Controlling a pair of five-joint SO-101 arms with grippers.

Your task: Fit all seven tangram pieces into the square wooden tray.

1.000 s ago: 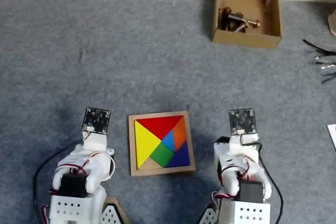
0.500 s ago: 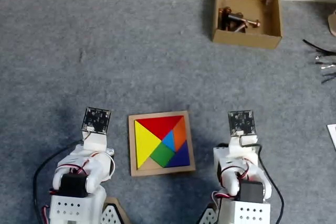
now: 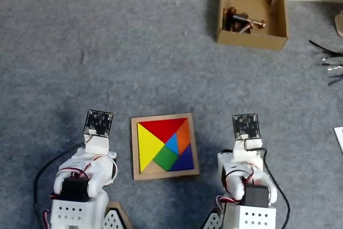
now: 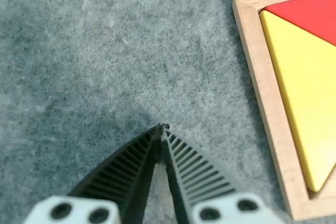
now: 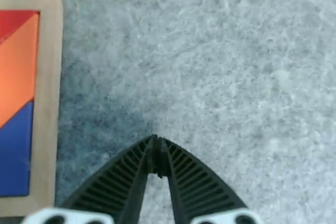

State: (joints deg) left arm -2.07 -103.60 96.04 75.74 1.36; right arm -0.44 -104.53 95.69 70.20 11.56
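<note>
- Two arms sit at the near edge of a grey felt-covered table [image 3: 107, 52], the left arm [image 3: 84, 178] and the right arm [image 3: 246, 181], with the square wooden tray [image 3: 134, 151] between them.
- The tray lies flat, and coloured tangram pieces fill its recess except for a bare triangular gap at the near side: a red triangle [image 3: 163, 127] along the far side, a yellow triangle [image 3: 147, 146] on the left, an orange piece [image 3: 184, 137] on the right, a small light-blue piece [image 3: 172, 144] in the middle, a green piece [image 3: 166, 158] and a dark-blue piece [image 3: 185, 162] on the near side.
- The left gripper [image 4: 161, 127] hangs over bare felt just beside the tray's left rim, its ribbed fingers pressed together at the tips and holding nothing.
- The right gripper [image 5: 156, 139] hangs over bare felt near the tray's right rim, its fingers likewise closed tip to tip and empty.
- Far from the arms, an open cardboard box [image 3: 252, 36] holds copper-coloured metal parts [image 3: 241, 21].
- A few dark cables [image 3: 327, 57] lie at the table's right edge.
</note>
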